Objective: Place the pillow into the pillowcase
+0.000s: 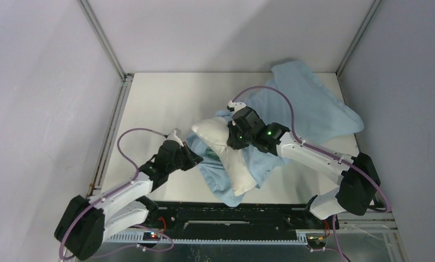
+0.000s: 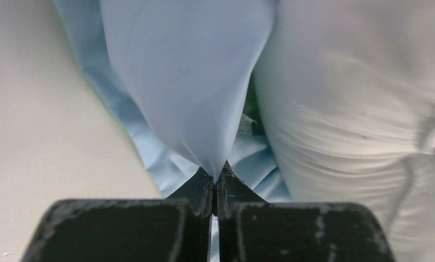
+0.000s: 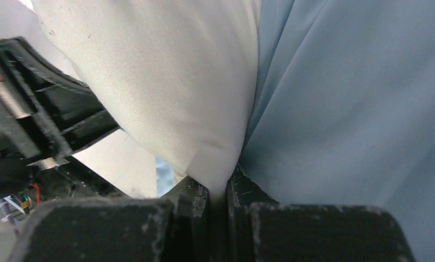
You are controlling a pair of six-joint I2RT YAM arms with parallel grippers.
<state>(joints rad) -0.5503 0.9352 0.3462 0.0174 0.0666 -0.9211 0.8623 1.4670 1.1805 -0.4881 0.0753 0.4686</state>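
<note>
The white pillow (image 1: pixel 226 155) lies slanted across the crumpled light blue pillowcase (image 1: pixel 313 106) in the middle of the table. My left gripper (image 1: pixel 196 157) is shut on a pinch of the pillowcase's blue cloth (image 2: pixel 188 82) at the pillow's left side; the cloth rises in a taut cone from the jaws, and the pillow (image 2: pixel 357 109) bulges right beside it. My right gripper (image 1: pixel 238 141) is shut on a fold of the pillow's white fabric (image 3: pixel 166 82), with blue pillowcase cloth (image 3: pixel 357 109) draped to its right.
The far part of the pillowcase spreads toward the back right corner against the enclosure wall (image 1: pixel 357 33). Bare white table (image 1: pixel 160 98) lies left and behind. The black base rail (image 1: pixel 231 218) runs along the near edge.
</note>
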